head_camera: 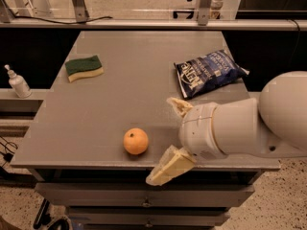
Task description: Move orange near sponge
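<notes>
The orange (135, 141) sits near the front edge of the grey table (120, 99). The sponge (84, 68), green top over yellow foam, lies at the far left of the table, well apart from the orange. My gripper (159, 140) comes in from the right on a thick white arm and is just right of the orange. It is open, with one pale finger (176, 106) behind and one finger (169, 167) in front over the table edge. It holds nothing.
A blue chip bag (208, 72) lies at the right, behind my arm. A small white pump bottle (18, 83) stands on a lower ledge left of the table. A rail with metal posts runs along the back.
</notes>
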Robot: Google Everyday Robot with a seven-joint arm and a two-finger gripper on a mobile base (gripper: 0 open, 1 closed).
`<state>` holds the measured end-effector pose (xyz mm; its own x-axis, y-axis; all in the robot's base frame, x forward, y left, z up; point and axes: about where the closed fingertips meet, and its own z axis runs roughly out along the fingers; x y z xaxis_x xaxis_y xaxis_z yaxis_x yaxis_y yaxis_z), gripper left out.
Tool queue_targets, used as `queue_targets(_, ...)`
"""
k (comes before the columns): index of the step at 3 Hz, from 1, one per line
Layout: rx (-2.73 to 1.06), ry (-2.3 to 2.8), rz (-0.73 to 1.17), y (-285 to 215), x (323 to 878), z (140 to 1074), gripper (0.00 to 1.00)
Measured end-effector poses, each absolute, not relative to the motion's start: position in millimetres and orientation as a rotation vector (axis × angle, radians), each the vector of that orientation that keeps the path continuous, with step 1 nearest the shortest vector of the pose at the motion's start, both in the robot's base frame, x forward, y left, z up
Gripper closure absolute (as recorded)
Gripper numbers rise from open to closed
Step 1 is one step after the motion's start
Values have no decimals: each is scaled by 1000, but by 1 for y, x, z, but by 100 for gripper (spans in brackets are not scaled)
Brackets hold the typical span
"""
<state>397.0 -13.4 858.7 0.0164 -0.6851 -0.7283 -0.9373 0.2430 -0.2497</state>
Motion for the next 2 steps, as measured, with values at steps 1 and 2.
queue_targets(1,-1488,1730,426,-2,401,844,0)
queue_targets(2,-1460,1734,448,9,407,830,0)
